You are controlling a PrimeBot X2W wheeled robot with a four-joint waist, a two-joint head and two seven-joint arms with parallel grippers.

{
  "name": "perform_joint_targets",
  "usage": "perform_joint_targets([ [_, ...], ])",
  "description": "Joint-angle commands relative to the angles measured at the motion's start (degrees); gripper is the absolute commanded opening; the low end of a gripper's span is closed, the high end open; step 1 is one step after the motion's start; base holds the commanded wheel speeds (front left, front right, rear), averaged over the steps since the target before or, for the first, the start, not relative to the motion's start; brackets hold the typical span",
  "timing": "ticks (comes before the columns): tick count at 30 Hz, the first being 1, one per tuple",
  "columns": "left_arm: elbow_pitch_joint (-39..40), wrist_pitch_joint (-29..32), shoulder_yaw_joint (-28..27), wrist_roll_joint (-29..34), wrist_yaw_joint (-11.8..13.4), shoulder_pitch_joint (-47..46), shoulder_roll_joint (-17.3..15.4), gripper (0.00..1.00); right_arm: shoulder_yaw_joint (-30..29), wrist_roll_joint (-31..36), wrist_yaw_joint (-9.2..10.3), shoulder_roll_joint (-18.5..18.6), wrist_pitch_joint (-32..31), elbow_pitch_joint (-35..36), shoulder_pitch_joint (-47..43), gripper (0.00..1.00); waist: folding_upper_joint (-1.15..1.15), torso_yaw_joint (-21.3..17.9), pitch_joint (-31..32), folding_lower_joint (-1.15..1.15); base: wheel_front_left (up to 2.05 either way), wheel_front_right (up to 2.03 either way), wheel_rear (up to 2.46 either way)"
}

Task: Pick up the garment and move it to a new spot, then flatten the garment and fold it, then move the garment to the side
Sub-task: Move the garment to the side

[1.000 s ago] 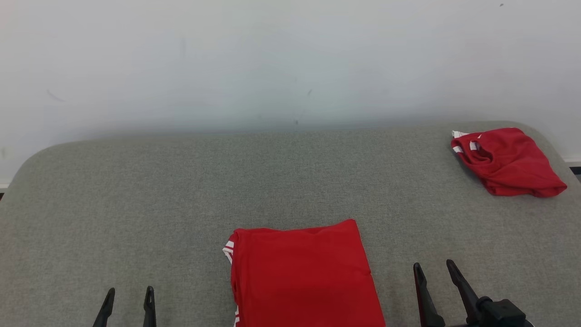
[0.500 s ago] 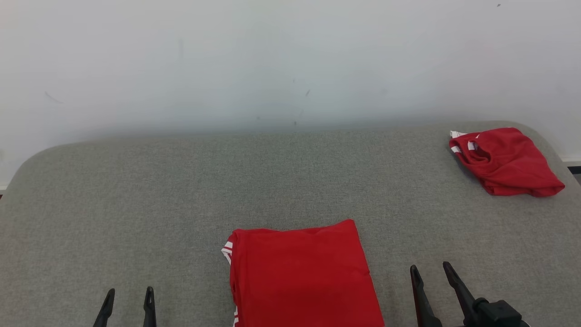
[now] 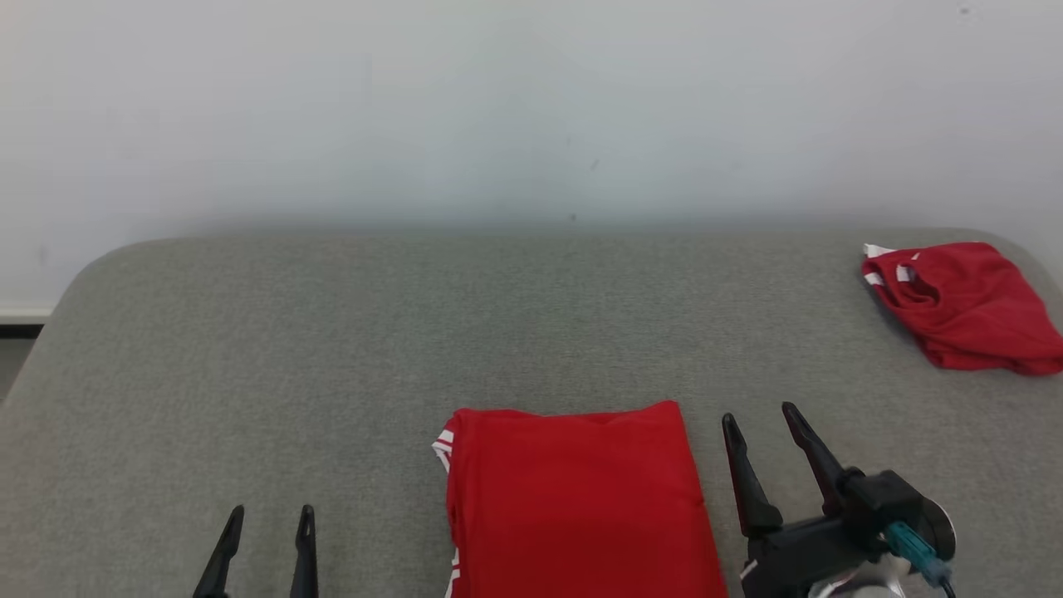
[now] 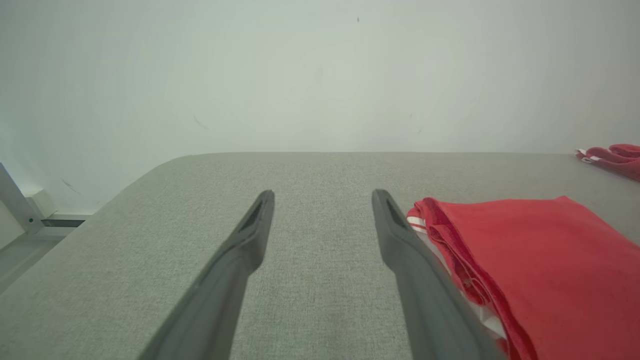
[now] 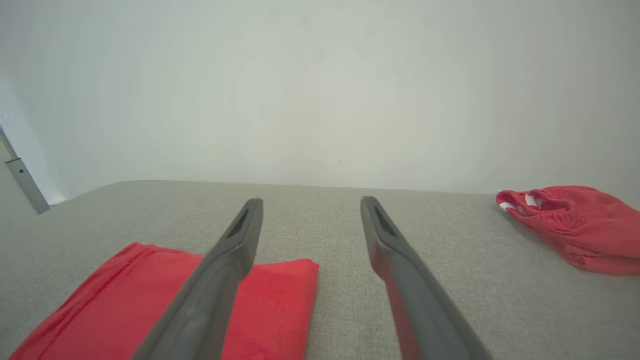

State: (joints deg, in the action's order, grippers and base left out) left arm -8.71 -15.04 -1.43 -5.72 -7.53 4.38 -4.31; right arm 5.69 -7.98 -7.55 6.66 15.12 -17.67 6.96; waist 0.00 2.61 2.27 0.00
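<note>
From my seat the fold looks done: the folded garment lies at 6 o'clock on the grey padded table, close to the near edge, a tidy rectangle with straight sides. I judge that the last step remains, shifting it to the side. The cloth is plain red and smooth on top, with white trim peeking out at its left edge, where the left wrist view shows several layers stacked. It reads as thin and soft, so I expect it to slump if lifted by one corner. The right gripper sits at 5 o'clock, just beside the garment's right edge, jaws spread and empty. The left gripper waits at 7 o'clock, apart from the cloth, also spread with nothing between its fingers. A second red garment, loosely bunched, lies at 2 o'clock near the far right corner.
</note>
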Motion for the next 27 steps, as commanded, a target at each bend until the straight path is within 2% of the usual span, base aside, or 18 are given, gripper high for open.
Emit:
perform_joint_targets([
  [1, -0.3, -0.2, 0.5, -0.2, 0.1, -0.9, 0.2, 1.00, 0.4, 0.6, 0.17, 0.0, 0.0, -2.0, 2.0, 1.00, 0.00, 2.0, -0.8, 0.00, 0.00, 0.00, 0.00],
  [6, -1.0, -0.2, 2.0, -0.6, 0.1, -2.0, 0.5, 1.00, 1.7, 1.0, 0.17, 0.6, -1.2, -12.4, 7.7, 1.00, 0.00, 4.0, -1.7, 0.00, 0.00, 0.00, 0.00],
  [7, -1.0, -0.2, 2.0, -0.6, 0.1, -2.0, 0.5, 1.00, 1.7, 1.0, 0.17, 0.6, -1.2, -12.4, 7.7, 1.00, 0.00, 4.0, -1.7, 0.00, 0.00, 0.00, 0.00],
  [14, -0.8, -0.2, 2.5, -1.3, 0.1, -2.9, 0.7, 1.00, 1.6, 0.3, 0.16, 0.4, -2.5, -24.1, 12.5, 1.00, 0.00, 5.4, -3.9, 0.00, 0.00, 0.00, 0.00],
  [24, -1.0, -0.2, 2.1, -1.6, 0.1, -4.9, 0.8, 1.00, 4.3, -2.3, 0.16, -1.2, -3.1, -35.1, 14.8, 1.00, 0.00, 4.9, -6.4, 0.00, 0.00, 0.00, 0.00],
  [25, -1.1, -0.2, 2.1, -1.6, 0.1, -4.9, 0.8, 1.00, 4.9, -2.9, 0.16, -1.4, -3.5, -35.9, 14.7, 0.86, 0.00, 4.8, -6.4, 0.00, 0.00, 0.00, 0.00],
  [26, -1.1, -0.2, 2.0, -1.7, 0.1, -5.1, 0.7, 1.00, 5.5, -3.8, 0.16, -1.7, -3.7, -36.5, 14.9, 0.38, 0.00, 4.7, -6.6, 0.00, 0.00, 0.00, 0.00],
  [27, -1.1, -0.2, 2.0, -1.8, 0.1, -5.3, 0.7, 1.00, 6.0, -4.9, 0.16, -2.0, -3.6, -36.9, 15.1, 0.12, 0.00, 4.6, -6.6, 0.00, 0.00, 0.00, 0.00],
])
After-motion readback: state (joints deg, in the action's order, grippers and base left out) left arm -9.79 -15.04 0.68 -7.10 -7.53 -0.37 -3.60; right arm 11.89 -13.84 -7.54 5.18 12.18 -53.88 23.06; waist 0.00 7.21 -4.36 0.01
